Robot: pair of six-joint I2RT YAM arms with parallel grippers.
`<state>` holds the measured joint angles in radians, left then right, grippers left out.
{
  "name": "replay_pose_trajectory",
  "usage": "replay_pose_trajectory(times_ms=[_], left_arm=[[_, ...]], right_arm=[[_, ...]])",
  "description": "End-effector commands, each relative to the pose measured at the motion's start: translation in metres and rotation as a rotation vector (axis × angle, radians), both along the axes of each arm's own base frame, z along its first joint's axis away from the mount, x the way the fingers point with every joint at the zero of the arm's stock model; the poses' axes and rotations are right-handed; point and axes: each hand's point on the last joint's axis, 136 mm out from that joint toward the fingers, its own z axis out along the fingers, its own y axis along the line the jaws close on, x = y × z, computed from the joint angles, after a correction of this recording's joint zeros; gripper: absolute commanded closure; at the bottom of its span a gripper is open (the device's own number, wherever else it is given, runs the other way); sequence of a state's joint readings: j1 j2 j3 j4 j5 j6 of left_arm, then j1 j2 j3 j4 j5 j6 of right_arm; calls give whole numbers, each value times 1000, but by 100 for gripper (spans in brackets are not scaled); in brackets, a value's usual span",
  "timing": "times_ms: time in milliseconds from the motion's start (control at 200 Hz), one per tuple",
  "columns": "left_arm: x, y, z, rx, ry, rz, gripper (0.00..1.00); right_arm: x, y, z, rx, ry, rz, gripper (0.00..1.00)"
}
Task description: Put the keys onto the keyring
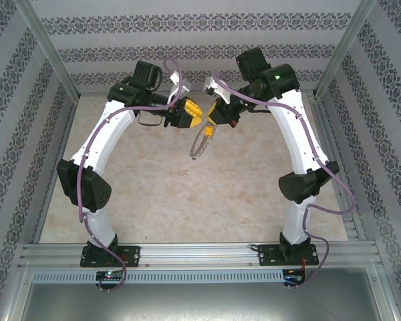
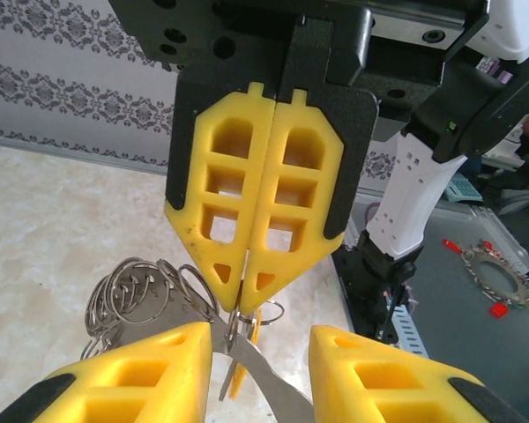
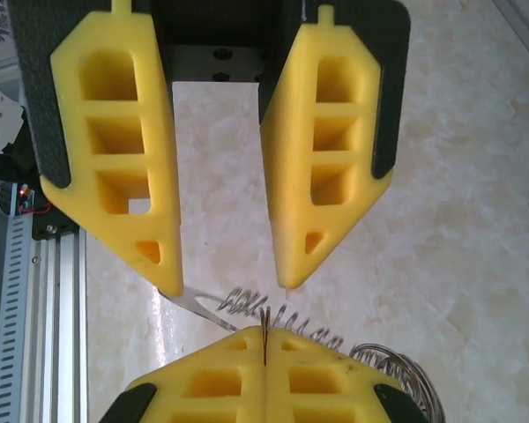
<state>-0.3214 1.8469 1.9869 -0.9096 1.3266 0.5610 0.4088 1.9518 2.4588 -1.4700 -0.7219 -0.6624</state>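
Far middle of the table (image 1: 187,200): both arms arch inward, grippers tip to tip, raised off the surface. Left gripper (image 3: 229,284) on the left, fingers parted. Right gripper (image 2: 244,295) just right of it, fingertips pinched on the keyring (image 2: 145,291), which hangs below them clear of the table. The gap between the left gripper's fingers is empty.

Free: bare table (image 1: 154,200) under the keyring (image 1: 201,143) and on its near side. Blocked: at the keyring's top, left fingers (image 2: 189,352) and right fingers (image 2: 300,189) face tip to tip. Wall (image 1: 187,57) stands behind the keyring, well apart.
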Motion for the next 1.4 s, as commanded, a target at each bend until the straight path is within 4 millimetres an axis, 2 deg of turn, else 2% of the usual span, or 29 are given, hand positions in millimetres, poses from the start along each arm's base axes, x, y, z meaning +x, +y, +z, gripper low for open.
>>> replay_pose_trajectory(times_ms=[0,610,1279,1394], left_arm=[[-9,-6,-4,-17,24,-51,66],[-5,-19,-15,-10,44,-67,67],[-2,-22,-3,-23,2,-56,66],[-1,-22,-2,-28,2,-54,71]], right_arm=[[-5,3,6,6,-23,26,100],[-3,7,6,20,-29,30,100],[-2,8,0,14,-16,36,100],[-2,8,-1,12,-14,36,100]])
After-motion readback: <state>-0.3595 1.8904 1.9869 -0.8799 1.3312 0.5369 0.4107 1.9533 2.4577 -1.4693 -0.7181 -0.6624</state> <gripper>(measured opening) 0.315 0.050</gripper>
